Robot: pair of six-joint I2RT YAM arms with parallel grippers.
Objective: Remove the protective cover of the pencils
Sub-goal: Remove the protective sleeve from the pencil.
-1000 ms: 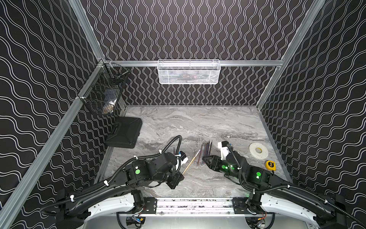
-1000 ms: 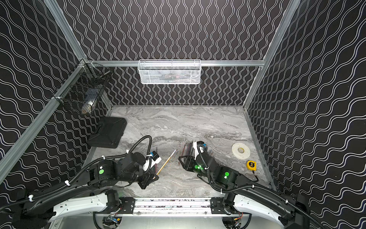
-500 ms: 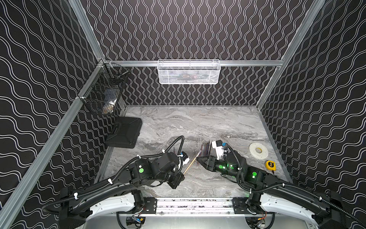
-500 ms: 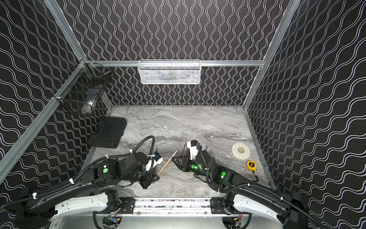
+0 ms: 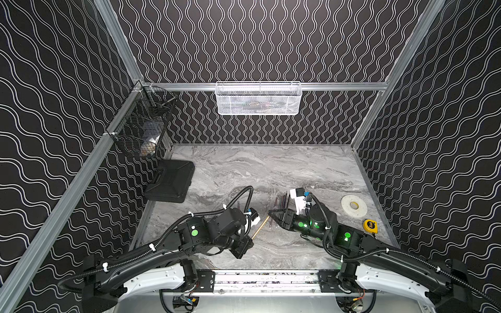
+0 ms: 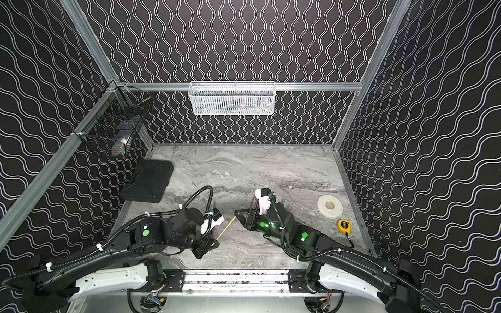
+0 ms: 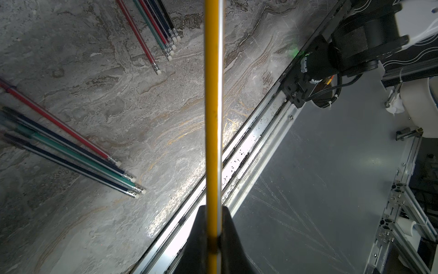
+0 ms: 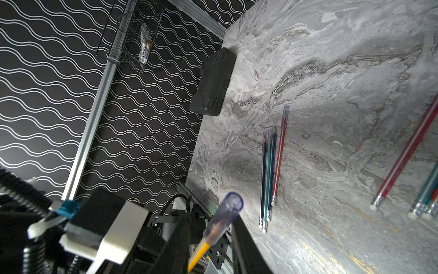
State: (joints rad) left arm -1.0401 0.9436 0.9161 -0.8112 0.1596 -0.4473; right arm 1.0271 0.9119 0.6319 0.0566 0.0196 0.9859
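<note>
The left gripper (image 7: 213,210) still clamps the yellow pencil (image 7: 213,106). The right gripper (image 8: 211,227) has slid in, jaws narrowing around its clear cap (image 8: 228,207), a gap still showing.

The yellow pencil (image 7: 214,118) runs off the left wrist view's edge, its far end unseen. Loose pencils (image 7: 71,154) beside it are blurred and cut off. Its clear cap (image 8: 224,219) is out of focus in the right wrist view.
</note>
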